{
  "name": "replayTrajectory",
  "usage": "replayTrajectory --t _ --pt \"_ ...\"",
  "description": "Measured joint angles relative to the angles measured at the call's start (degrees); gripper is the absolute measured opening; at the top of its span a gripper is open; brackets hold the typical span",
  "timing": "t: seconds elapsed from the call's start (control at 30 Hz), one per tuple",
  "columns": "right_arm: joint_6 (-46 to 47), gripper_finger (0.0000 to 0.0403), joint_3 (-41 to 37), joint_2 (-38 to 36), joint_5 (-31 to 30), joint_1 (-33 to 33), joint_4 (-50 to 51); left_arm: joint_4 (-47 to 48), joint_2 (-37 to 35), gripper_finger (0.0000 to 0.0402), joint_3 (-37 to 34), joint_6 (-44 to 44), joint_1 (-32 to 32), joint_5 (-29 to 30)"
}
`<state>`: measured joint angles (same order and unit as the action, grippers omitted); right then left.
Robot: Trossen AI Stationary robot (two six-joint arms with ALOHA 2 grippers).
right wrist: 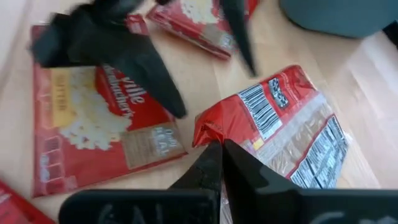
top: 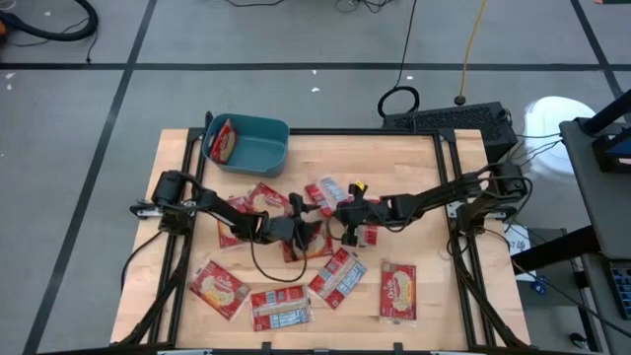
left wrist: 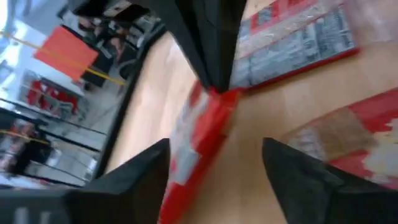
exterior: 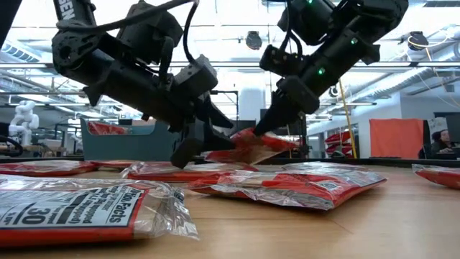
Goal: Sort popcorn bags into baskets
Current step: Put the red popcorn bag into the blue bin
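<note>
right gripper [right wrist: 219,163] pinched shut on the corner of a popcorn bag [right wrist: 283,127], bag lifted off the table between both tools. left gripper [left wrist: 214,168] jaws apart, straddling that bag's far end without clamping. teal basket [top: 258,148] well behind the left gripper.

both grippers [top: 320,229] crowd the table's [top: 424,197] middle; loose popcorn bags [top: 398,292] litter the front, bare wood lies beside the teal basket [top: 258,148].

Red popcorn bags [top: 219,288] scattered flat on table, 1 packet [top: 223,143] inside teal basket [top: 258,154]
</note>
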<state>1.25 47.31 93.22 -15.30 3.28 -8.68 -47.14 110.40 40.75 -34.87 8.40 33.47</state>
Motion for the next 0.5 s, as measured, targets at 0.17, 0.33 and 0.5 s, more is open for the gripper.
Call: replayTrajectory --t 0.17,0.33,0.5 --pt "-0.1 0.0000 0.0 -1.8 4.9 -0.7 -0.9 -0.5 0.0 0.0296 0.0 -1.2 -3.9 -3.8" --pt "0.4 0.0000 0.0 -3.1 6.2 -0.7 -1.7 0.5 0.0 0.0253 0.0 1.0 -7.0 -11.8" --pt "0.3 0.0000 0.0 -3.8 7.8 -1.1 -3.0 -0.6 0.0 0.0145 0.0 1.3 -7.1 -11.9"
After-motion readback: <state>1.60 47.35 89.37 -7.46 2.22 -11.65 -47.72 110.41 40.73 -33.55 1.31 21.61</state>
